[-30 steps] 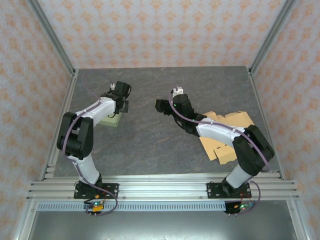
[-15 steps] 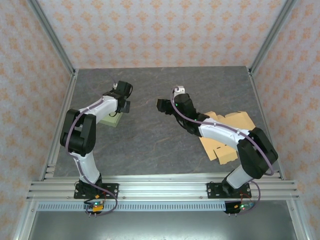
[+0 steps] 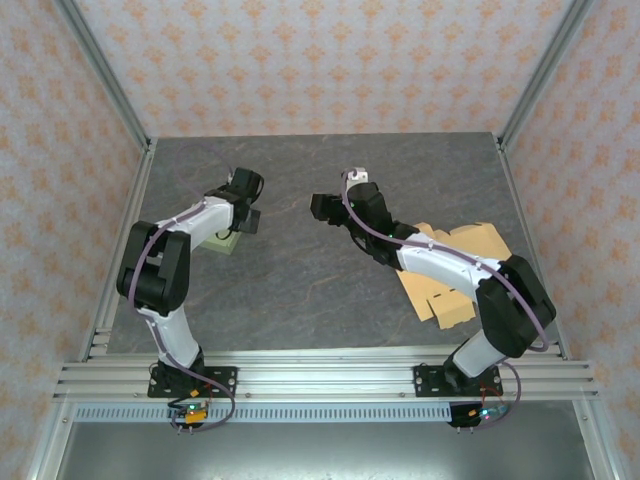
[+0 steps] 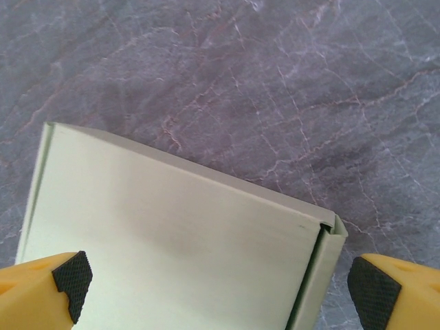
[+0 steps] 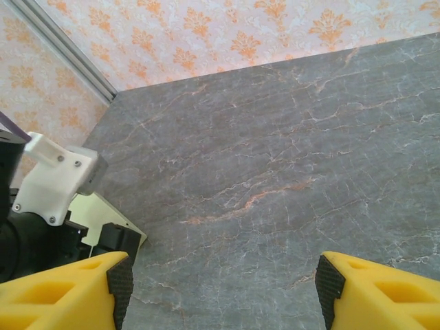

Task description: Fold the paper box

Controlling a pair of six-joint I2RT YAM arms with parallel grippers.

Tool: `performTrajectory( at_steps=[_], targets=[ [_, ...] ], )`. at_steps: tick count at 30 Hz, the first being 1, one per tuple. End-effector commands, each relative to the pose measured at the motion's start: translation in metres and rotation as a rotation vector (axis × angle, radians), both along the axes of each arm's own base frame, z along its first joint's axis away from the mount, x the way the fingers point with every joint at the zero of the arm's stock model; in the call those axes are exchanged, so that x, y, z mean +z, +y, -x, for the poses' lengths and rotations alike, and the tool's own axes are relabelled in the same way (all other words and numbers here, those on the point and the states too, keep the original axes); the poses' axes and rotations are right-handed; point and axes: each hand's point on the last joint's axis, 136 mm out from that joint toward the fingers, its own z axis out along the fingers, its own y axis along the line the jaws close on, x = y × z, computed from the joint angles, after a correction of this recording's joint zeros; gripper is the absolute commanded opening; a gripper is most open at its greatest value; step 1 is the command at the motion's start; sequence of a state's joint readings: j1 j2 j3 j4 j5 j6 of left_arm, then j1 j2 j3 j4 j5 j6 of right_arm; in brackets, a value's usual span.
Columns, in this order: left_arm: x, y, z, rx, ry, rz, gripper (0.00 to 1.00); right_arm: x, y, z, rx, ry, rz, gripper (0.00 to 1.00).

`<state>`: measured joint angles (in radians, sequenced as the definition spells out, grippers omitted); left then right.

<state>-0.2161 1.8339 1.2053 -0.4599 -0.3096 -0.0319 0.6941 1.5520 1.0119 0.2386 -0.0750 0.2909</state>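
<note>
Shift, slight, of left tool (image 3: 247, 214) since a second ago: hangs just above pale green paper box (image 4: 172, 234) at left of worktop (image 3: 300, 290). Looks folded already. Jaws wide, empty, touching nothing. Right tool (image 3: 322, 210) mid-worktop, barely moved, fairly open, empty. Flat cardboard blanks (image 3: 470, 245) under right arm, untouched.
</note>
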Motion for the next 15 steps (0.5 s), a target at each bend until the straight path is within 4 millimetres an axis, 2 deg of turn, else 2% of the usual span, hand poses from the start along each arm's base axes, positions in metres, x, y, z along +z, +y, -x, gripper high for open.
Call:
performTrajectory(
  at_steps=[1, 5, 8, 9, 11, 13, 15],
  targets=[
    [-0.001, 0.004, -0.004, -0.006, 0.017, -0.036, 1.00, 0.005, 0.004, -0.003, -0.002, -0.005, -0.016, 0.73],
    [0.002, 0.028, -0.002, 0.079, 0.023, -0.093, 1.00, 0.000, 0.007, -0.003, 0.006, 0.010, -0.015, 0.73],
    [0.005, 0.046, 0.000, 0.136, 0.012, -0.117, 1.00, -0.007, -0.006, -0.008, -0.070, 0.027, 0.027, 0.73],
    [0.007, 0.048, -0.001, 0.146, 0.003, -0.120, 1.00, -0.012, -0.019, -0.011, -0.136, 0.034, 0.073, 0.73],
    [0.009, 0.049, -0.005, 0.153, -0.012, -0.105, 1.00, -0.022, -0.075, -0.017, -0.432, 0.054, 0.198, 0.76],
    [0.012, 0.049, -0.008, 0.163, -0.024, -0.101, 1.00, -0.024, -0.124, -0.012, -0.670, 0.119, 0.306, 0.81],
    [0.015, 0.054, -0.012, 0.182, -0.031, -0.106, 1.00, -0.034, -0.147, -0.007, -0.743, 0.197, 0.380, 0.84]
  ],
)
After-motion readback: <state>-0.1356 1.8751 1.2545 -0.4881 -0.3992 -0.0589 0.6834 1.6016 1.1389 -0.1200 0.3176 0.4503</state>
